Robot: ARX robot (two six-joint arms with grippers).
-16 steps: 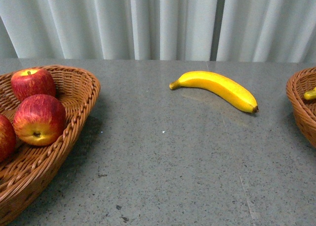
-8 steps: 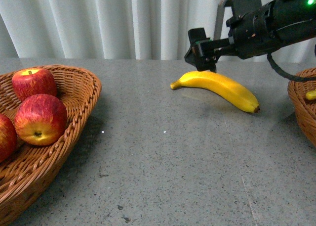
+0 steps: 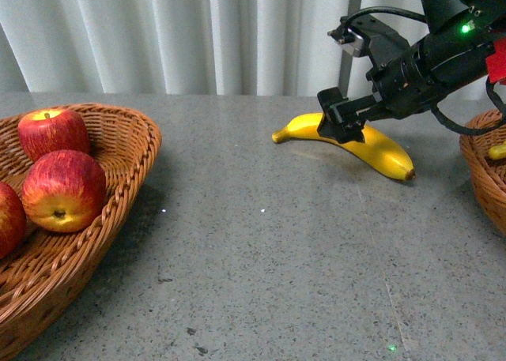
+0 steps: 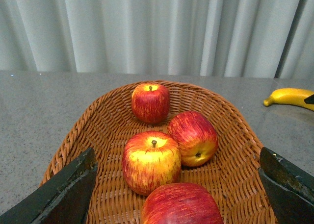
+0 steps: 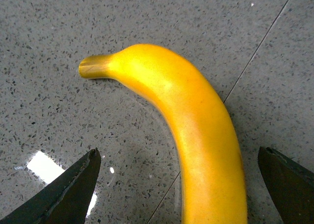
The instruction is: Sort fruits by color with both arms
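A yellow banana (image 3: 379,149) lies on the grey table, far centre-right. My right gripper (image 3: 345,124) is open right over its stem half, one finger on each side; in the right wrist view the banana (image 5: 196,131) runs between the two fingertips (image 5: 73,189). Three red apples (image 3: 63,189) show in the woven basket (image 3: 118,211) at the left. My left gripper (image 4: 179,194) is open above that basket, where several apples (image 4: 151,160) lie between its fingers. The left arm is out of the front view.
A second woven basket (image 3: 484,175) stands at the right edge with a yellow banana tip (image 3: 496,150) in it. White curtains hang behind the table. The banana's end also shows far off in the left wrist view (image 4: 289,96).
My right arm has come into the front view from the upper right and dropped down over the banana. The banana and the apples have not moved.
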